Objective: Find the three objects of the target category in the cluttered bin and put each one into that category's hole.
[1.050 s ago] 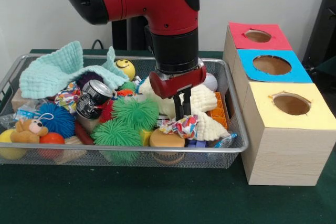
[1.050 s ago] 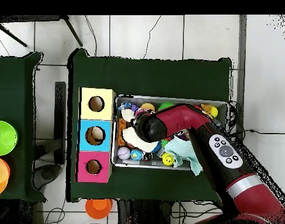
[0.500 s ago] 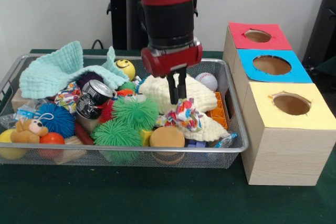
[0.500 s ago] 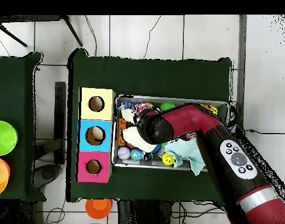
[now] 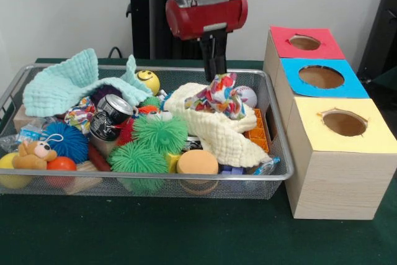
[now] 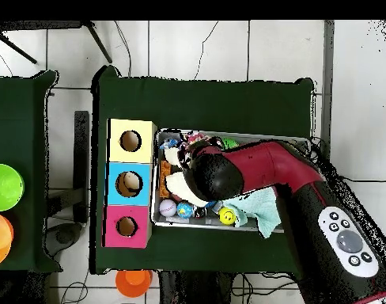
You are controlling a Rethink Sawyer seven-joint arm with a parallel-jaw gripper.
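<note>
Gripper (image 5: 215,71) pinched on a patterned cloth (image 5: 221,97), holding it raised above the wire bin (image 5: 276,153); the cloth hangs over a cream cloth (image 5: 214,130) at the bin's end nearest the boxes; yellow box (image 5: 341,159), blue box (image 5: 322,77) and red box (image 5: 304,43) stand beside the bin, each with a hole on top; a mint cloth (image 5: 65,83) lies at the bin's opposite end.

Behind the gripper (image 5: 215,69) you had a plain pale wall (image 5: 56,10). Below it lay the dark green table cloth (image 5: 155,234). From overhead you saw a tiled white floor (image 6: 228,47) around it, cables trailing across.
</note>
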